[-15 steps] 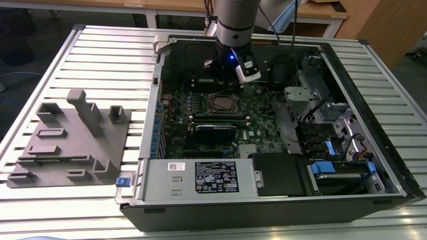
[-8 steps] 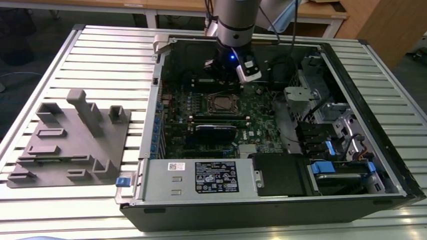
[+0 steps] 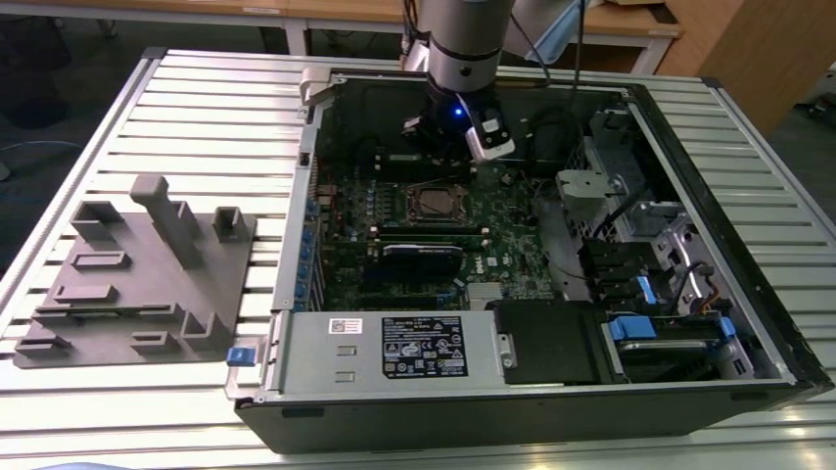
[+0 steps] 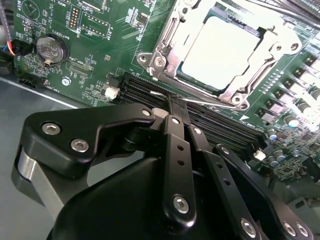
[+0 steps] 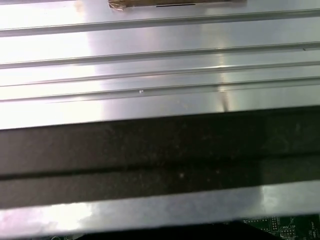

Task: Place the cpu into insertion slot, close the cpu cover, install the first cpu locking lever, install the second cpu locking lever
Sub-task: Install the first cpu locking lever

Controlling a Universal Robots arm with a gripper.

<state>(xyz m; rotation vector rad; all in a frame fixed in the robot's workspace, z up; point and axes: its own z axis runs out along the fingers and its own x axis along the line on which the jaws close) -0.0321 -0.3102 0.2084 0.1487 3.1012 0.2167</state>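
2 black fingers (image 4: 176, 150) of the claw (image 4: 171, 99) lie pressed together in the second wrist view, with nothing visible between them. Their tips point at the insertion slot (image 4: 156, 62) and stop just short of it. A thin silvery rod (image 4: 212, 103) runs along the slot's edge nearest the tips; whether the tips touch it cannot be told. Between the claw and the slot lie long black memory slots (image 4: 135, 86).

The cpu (image 4: 222, 47) sits inside the insertion slot, its pale metal top facing up. The cpu cover (image 4: 167, 44) lies down around it, framing the chip through its cut-out middle. Both are set in the green motherboard (image 4: 90, 30), where 1 round coin battery (image 4: 51, 48) sits well apart from the slot.

In the exterior view the arm (image 3: 460, 49) reaches down into the open computer case (image 3: 523, 406), over the far part of the board and just beyond the slot. A silver power supply (image 3: 392, 345) fills the case's near side. A grey fixture block (image 3: 144, 264) stands outside the case toward the exterior view's left, on the slatted metal surface (image 3: 196, 98). In the first wrist view those slats meet the case's dark wall.
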